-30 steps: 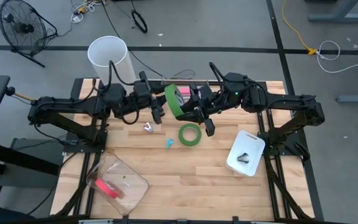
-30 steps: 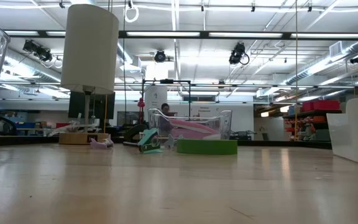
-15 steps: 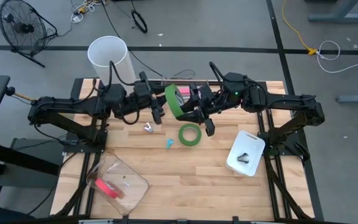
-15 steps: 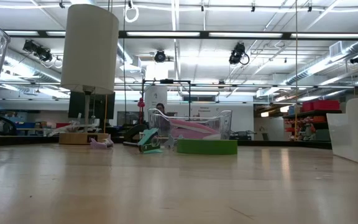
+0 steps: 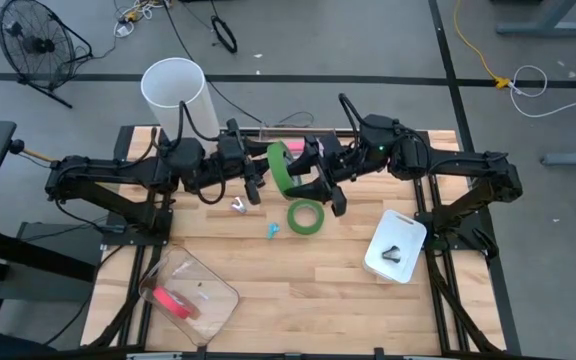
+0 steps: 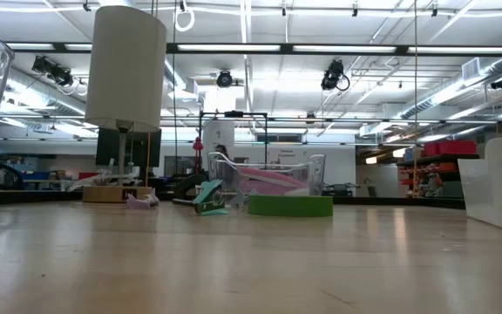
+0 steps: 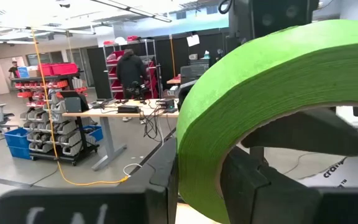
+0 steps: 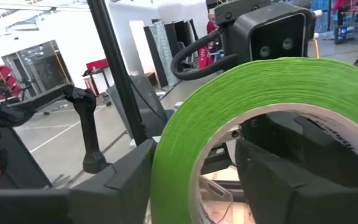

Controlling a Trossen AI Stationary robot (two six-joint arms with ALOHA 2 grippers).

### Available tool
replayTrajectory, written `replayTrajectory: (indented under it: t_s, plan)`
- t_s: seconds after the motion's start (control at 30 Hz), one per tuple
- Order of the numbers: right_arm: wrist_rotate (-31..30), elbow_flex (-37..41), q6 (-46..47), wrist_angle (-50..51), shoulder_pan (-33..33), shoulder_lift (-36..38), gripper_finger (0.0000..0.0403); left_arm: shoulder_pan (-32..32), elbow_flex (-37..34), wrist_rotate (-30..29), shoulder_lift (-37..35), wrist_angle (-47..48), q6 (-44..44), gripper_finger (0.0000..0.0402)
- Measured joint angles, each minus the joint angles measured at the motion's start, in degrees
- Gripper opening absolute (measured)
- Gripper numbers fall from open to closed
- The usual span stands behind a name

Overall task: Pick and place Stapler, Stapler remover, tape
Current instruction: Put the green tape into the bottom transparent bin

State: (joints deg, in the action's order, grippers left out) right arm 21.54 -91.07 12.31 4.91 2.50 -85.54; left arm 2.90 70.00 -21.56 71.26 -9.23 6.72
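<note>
A green tape roll [image 5: 280, 165] stands on edge in the air above the table's far middle, between my two grippers. My left gripper [image 5: 256, 186] comes at it from the left and my right gripper [image 5: 308, 182] from the right; the left is shut on it, the right is opening to let it go. The roll fills the left wrist view [image 7: 260, 81] and the right wrist view [image 8: 229, 99]. A second green roll [image 5: 306, 216] lies flat on the table, also in the low view [image 6: 290, 205]. A teal stapler remover [image 5: 273, 230] and a small silver piece [image 5: 239, 206] lie beside it. My left gripper holds the roll's wall [image 7: 197, 162] with one finger [image 7: 160, 180] on the outer face and one [image 7: 260, 186] inside the ring. It comes level from the table's left. The roll is lifted clear, on edge. My right gripper is letting go of the roll's wall [image 8: 173, 168], with one finger [image 8: 120, 183] at the outer face and one [image 8: 284, 180] inside the ring. It comes level from the table's right. The roll is clear of the table, on edge.
A clear box [image 5: 190, 290] with a pink-red item stands at the near left. A white tray [image 5: 396, 245] holding a black object sits at the right. A white cylinder [image 5: 175, 92] stands at the far left. Another clear box [image 6: 268, 179] holds pink things at the far middle.
</note>
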Motion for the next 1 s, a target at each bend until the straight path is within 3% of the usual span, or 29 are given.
replayTrajectory:
  t_s: [0.2,0.43,0.77,1.0]
  plan:
    - [0.0,0.0,0.5,0.1,0.0,0.1,0.0263,0.0,0.0,-0.1,0.0,-0.1,0.3,0.009]
    - [0.1,0.0,0.3,0.9,0.1,1.5,0.0274,-1.2,0.0,-1.2,-1.6,0.9,2.1,0.009]
    - [-2.5,0.0,-1.2,7.0,1.5,4.7,0.0274,-2.1,0.0,0.1,-9.2,12.0,1.5,0.009]
    - [-3.1,0.0,-1.9,8.2,2.3,5.2,0.0275,-2.0,0.0,6.7,-13.2,22.3,-2.1,0.009]
